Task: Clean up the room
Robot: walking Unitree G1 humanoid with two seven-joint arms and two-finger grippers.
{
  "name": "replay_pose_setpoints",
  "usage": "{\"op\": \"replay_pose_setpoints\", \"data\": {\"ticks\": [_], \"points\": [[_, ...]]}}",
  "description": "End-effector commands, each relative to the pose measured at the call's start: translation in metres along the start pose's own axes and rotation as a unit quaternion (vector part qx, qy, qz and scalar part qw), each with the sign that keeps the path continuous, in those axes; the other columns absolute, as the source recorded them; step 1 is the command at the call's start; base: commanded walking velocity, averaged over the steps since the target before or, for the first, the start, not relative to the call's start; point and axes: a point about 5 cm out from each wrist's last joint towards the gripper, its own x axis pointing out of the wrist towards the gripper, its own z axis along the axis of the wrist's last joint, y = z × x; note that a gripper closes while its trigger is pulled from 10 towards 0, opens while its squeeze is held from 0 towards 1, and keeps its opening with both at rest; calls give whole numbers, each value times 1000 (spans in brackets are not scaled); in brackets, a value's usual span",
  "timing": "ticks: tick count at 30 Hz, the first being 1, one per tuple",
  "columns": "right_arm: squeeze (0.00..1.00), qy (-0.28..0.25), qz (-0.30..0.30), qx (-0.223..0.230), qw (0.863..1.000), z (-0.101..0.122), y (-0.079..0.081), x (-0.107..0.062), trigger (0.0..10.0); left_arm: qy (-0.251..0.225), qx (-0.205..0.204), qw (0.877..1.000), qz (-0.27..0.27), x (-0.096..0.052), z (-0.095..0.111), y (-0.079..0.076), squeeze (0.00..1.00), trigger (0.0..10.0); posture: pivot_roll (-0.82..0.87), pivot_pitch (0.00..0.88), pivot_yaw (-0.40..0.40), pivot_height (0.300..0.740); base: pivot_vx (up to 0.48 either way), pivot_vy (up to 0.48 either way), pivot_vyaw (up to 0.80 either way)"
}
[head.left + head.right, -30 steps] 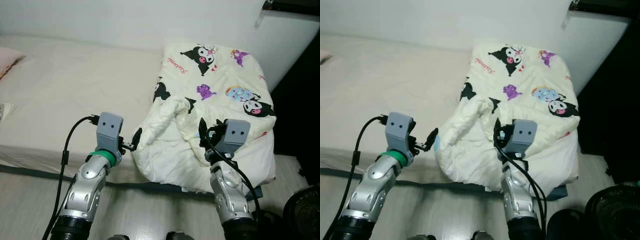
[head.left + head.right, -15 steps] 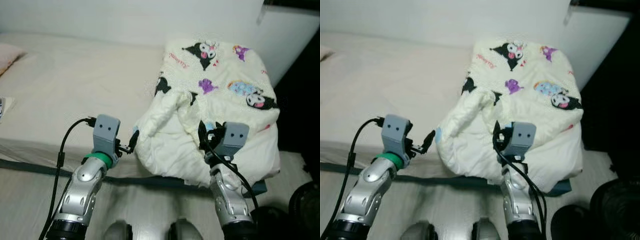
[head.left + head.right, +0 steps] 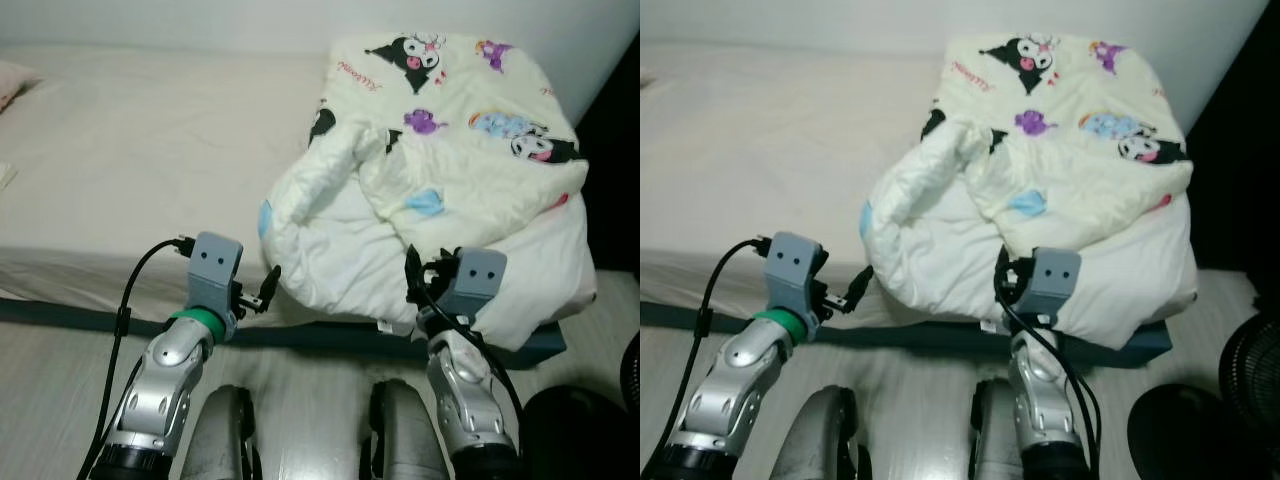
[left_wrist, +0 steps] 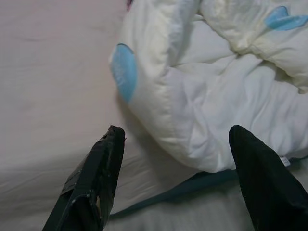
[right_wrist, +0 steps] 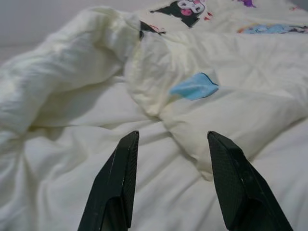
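A cream duvet (image 3: 440, 150) printed with cartoon figures lies bunched up on the right part of the bed (image 3: 130, 150). Its white underside bulges over the bed's front edge. My left gripper (image 3: 268, 286) hovers at that front edge, just off the duvet's left bulge (image 4: 192, 110), open and holding nothing. My right gripper (image 3: 412, 272) points into the duvet's lower folds (image 5: 159, 159), also open and empty. A pale blue patch (image 5: 194, 86) shows on the fabric ahead of it.
The bed's left part is bare beige sheet with a pink pillow (image 3: 12, 80) at the far corner. A dark bed base (image 3: 60, 312) runs along the wooden floor. My own legs (image 3: 225, 430) stand below. A black fan (image 3: 1252, 360) sits at the right.
The whole view has tilted down and moved in closer, and my legs now show more. Both grippers sit lower against the duvet, at the bed's front edge, still open.
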Motion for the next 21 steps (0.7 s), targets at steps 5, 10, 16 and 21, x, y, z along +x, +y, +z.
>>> {"op": "replay_pose_setpoints", "data": {"ticks": [5, 10, 16, 21], "points": [[0, 11, -7, 10, 1000, -3, -3, 4, 10000, 10, 4, 1000, 4, -6, -1, 4, 0, 10000, 31, 150, 95, 596, 0, 0, 0], [0, 21, -10, 12, 1000, -5, -6, 6, 10000, 13, 5, 1000, 8, -9, -1, 6, 0, 10000, 38, 172, 97, 596, 0, 0, 0], [0, 58, -17, -75, 995, -15, -24, 8, 10000, 13, 7, 1000, 10, -11, 2, 8, 0, 10000, 43, 211, 100, 596, 0, 0, 0], [0, 80, -20, -183, 980, -12, -51, 15, 10000, 15, 9, 1000, 12, -12, 3, 9, 0, 10000, 45, 231, 90, 596, 0, 0, 0]]}}
